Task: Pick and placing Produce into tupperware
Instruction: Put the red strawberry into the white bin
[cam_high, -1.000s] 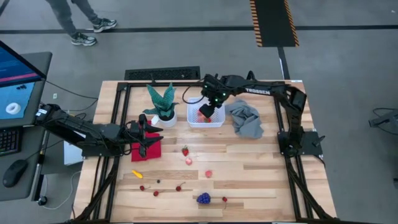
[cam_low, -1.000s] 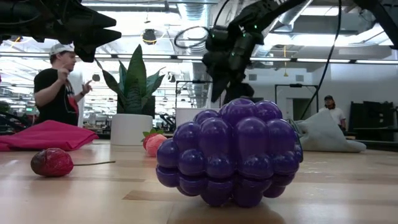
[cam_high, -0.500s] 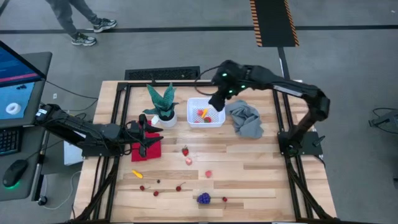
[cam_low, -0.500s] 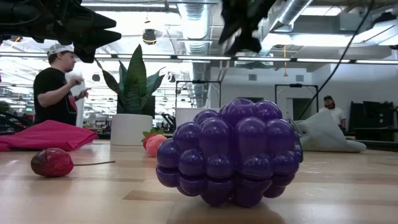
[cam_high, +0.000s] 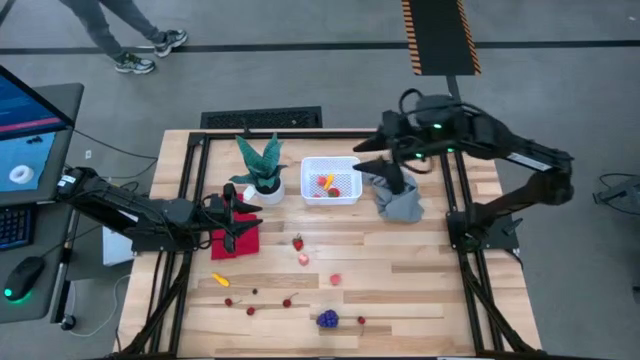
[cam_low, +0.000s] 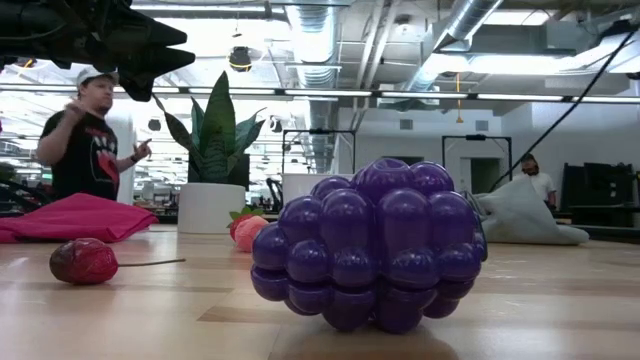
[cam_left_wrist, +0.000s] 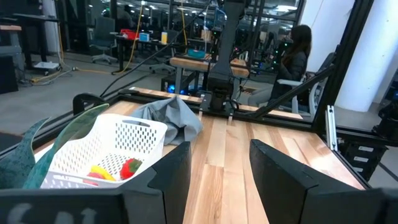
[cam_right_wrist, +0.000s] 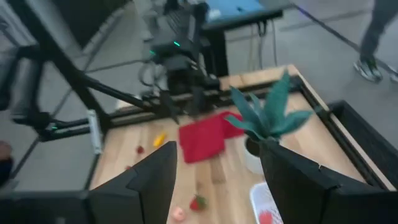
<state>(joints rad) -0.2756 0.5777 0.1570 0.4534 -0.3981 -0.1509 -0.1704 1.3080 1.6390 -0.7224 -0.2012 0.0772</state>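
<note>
The right end effector (cam_high: 372, 166) hangs open and empty beside the small white mesh-bottomed plastic bin (cam_high: 331, 181), seemingly freed for fetching more toy produce, while the left end effector (cam_high: 232, 218), fingers apart and empty, waits over the red cloth (cam_high: 237, 240).

I am looking into an open-plan robotics lab: exposed ceiling ducts (cam_low: 440, 40), glass partitions, a concrete floor (cam_high: 300, 80), a monitor (cam_high: 25, 130) beside the wooden table (cam_high: 420, 270), and a person (cam_low: 85, 140) standing behind.

Grey floor (cam_high: 300, 80), ceiling ducts (cam_low: 450, 30)
</note>
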